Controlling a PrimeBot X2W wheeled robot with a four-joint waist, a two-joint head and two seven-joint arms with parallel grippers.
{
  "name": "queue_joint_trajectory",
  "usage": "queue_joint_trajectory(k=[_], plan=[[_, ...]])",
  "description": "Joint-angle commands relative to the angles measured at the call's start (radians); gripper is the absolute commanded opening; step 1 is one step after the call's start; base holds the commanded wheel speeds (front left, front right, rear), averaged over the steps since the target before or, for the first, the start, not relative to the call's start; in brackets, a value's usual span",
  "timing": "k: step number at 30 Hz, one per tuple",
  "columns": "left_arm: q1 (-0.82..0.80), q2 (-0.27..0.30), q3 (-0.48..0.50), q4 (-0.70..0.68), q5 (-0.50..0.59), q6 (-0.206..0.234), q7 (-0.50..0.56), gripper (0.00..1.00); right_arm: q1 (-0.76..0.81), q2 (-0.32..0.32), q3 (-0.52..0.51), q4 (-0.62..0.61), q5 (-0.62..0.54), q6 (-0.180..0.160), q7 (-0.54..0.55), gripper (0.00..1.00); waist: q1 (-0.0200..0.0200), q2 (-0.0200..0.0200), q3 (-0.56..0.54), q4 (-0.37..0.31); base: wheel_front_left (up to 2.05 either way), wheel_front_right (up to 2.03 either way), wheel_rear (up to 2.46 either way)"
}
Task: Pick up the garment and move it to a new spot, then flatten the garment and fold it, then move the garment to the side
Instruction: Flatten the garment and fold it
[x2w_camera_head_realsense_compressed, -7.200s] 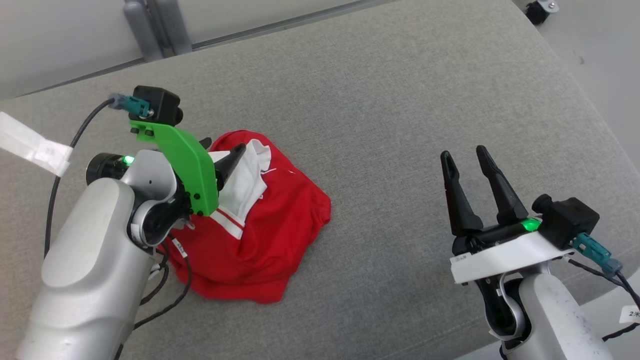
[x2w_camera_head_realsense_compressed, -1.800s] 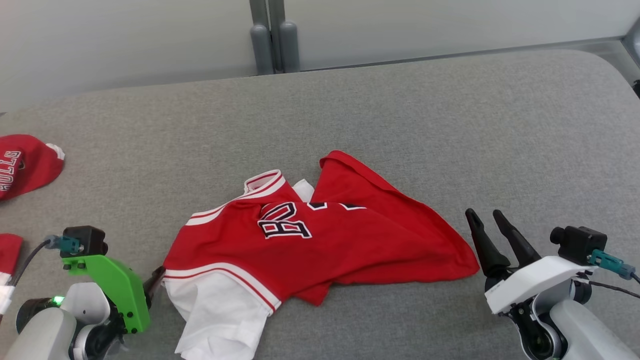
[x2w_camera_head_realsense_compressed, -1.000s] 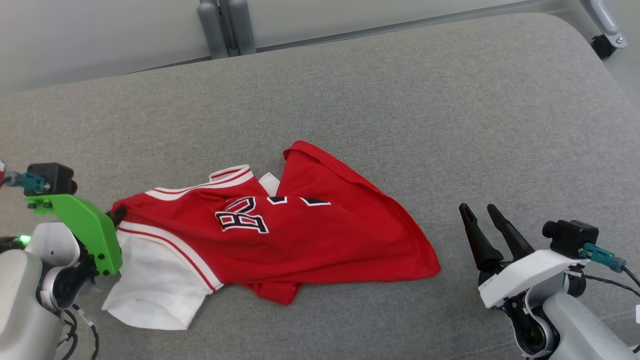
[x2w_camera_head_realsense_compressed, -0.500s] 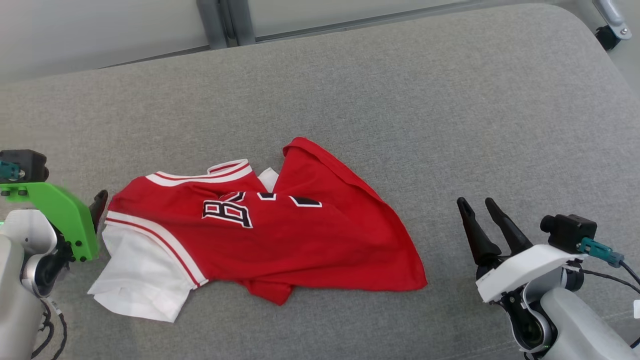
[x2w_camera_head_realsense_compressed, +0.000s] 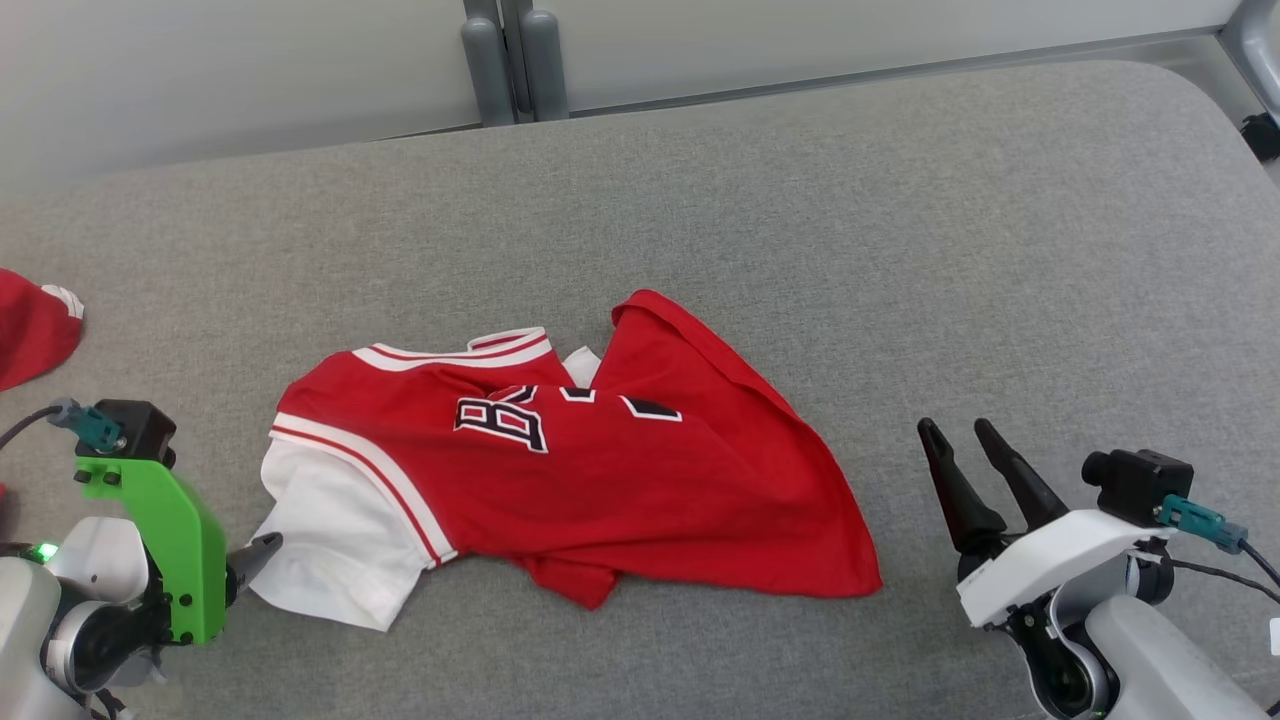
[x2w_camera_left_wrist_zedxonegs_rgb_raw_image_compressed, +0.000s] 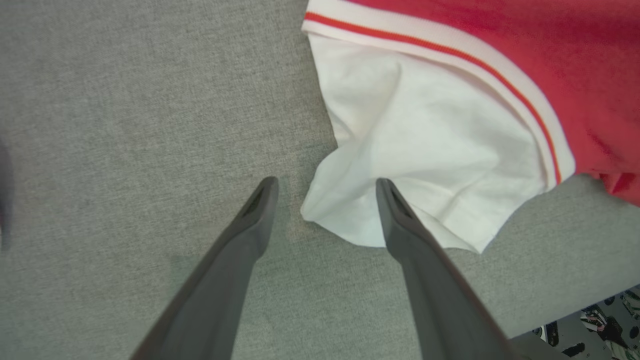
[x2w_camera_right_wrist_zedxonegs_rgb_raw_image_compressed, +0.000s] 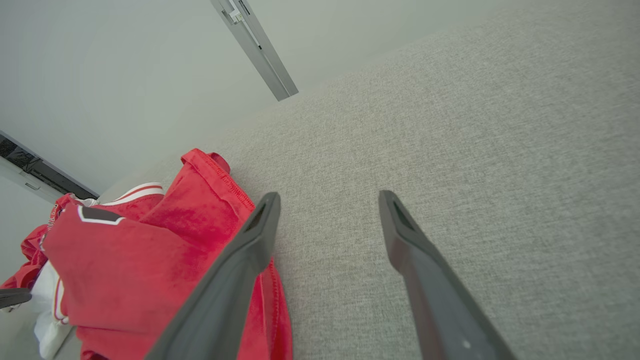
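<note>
Grey upholstered surface. Left gripper near left: fingers spread, empty, tips either side of the white sleeve corner; contact unclear. Right gripper spread, empty, just right of the hem. Red jersey lies rumpled between them. Second red garment far left.
</note>
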Motion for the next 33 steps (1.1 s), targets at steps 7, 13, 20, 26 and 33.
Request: queue_joint_trajectory(k=[7, 13, 20, 26, 33], plan=[[0.048, 0.012, -0.002, -0.046, -0.022, 0.016, 0.019, 1.00, -0.003, -0.006, 0.024, 0.014, 0.009, 0.000, -0.003, 1.00, 0.0000, 0.0000, -0.002, -0.008, 0.00, 0.00, 0.00], [0.026, -0.010, -0.020, 0.003, -0.009, 0.010, -0.001, 0.04, -0.014, -0.012, 0.037, 0.023, 0.018, 0.000, -0.003, 1.00, 0.0000, 0.0000, -0.002, -0.012, 0.00, 0.00, 0.00], [0.018, 0.009, -0.041, -0.017, -0.014, 0.000, 0.001, 0.00, -0.002, -0.005, 0.028, 0.026, 0.020, 0.000, -0.003, 1.00, 0.0000, 0.0000, -0.008, 0.001, 0.00, 0.00, 0.00], [0.054, 0.025, -0.059, -0.117, -0.049, -0.003, 0.044, 0.00, 0.010, -0.001, 0.022, 0.030, 0.020, 0.000, -0.003, 1.00, 0.0000, 0.0000, -0.015, 0.016, 0.00, 0.00, 0.00], [0.096, 0.014, -0.110, -0.213, -0.056, 0.020, 0.115, 0.00, 0.008, -0.004, 0.033, 0.039, 0.026, 0.000, -0.003, 1.00, 0.0000, 0.0000, -0.028, 0.028, 0.00, 0.00, 0.00]])
